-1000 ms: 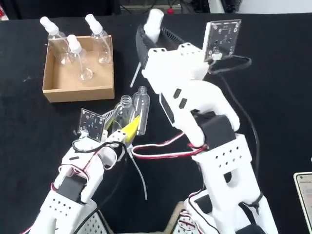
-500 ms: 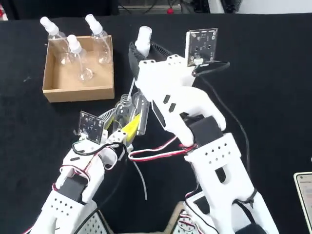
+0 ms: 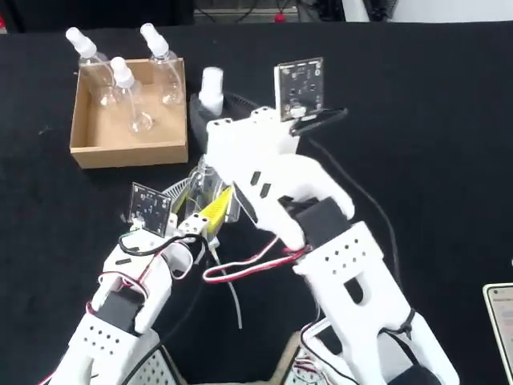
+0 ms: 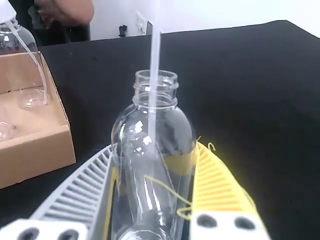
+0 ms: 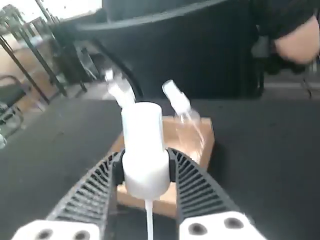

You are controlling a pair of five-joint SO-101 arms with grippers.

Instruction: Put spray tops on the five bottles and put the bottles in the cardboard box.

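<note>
Spray top [image 5: 145, 142] within end effector [image 5: 145, 160], seemingly upright

A black desk [image 3: 449, 120] is seen. A pale flat device [image 3: 501, 321] is laid at the desk's right edge. Beyond the desk's far edge, a small red object [image 3: 279, 16] and a white wall [image 4: 210, 12] are seen.

The left arm [image 3: 120, 309] comes up from the lower left of the high view and stretches low toward the centre. Its left pincer [image 4: 156, 147] is closed, with a grey finger [image 4: 85, 190] and a yellow finger [image 4: 217, 185] pressed on either side of an open bottle [image 4: 155, 92]. The right arm [image 3: 345, 265] rises from the lower right, bends at the elbow and leans over toward the upper centre. Its right pincer [image 5: 145, 154] clamps a spray top [image 5: 142, 125] between two dark ribbed fingers [image 5: 192, 187].
</note>
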